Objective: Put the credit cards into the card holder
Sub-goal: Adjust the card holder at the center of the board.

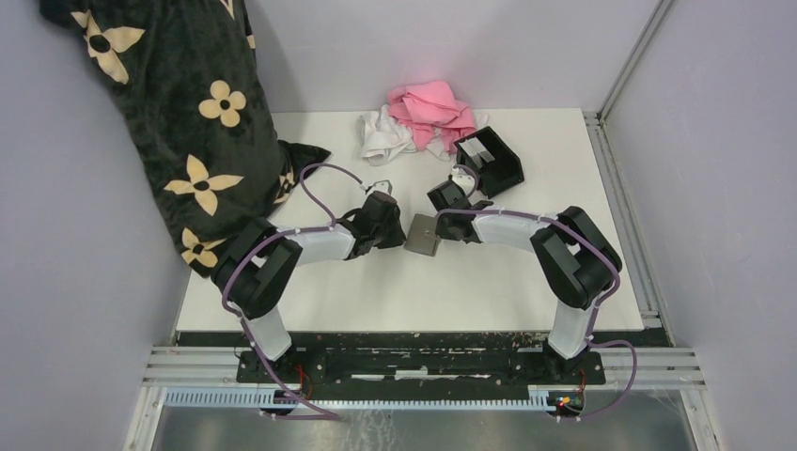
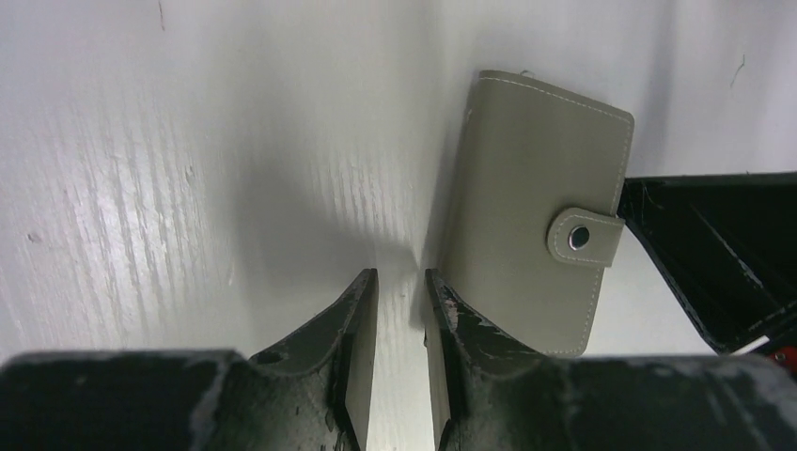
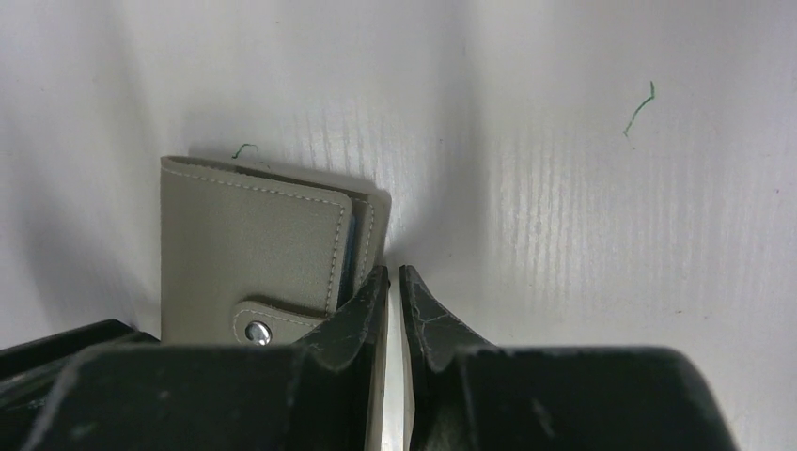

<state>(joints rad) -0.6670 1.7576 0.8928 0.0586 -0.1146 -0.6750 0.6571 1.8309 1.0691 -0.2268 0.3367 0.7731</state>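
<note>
A: Left gripper (image 2: pixel 401 282)?
B: Hovering low over the table (image 1: pixel 376 301), fingers standing slightly apart, grasping nothing. The grey wallet (image 2: pixel 526 216) is lying snapped shut just at its 3 o'clock.
A: Right gripper (image 3: pixel 393 277)?
B: Fingers are nearly meeting. The wallet's edge is running behind the finger at 9 o'clock; cannot tell whether it is pinching it.
A: Card holder (image 1: pixel 507 167)?
B: That is the grey wallet, lying between the two grippers. I am not making out the credit cards.
</note>
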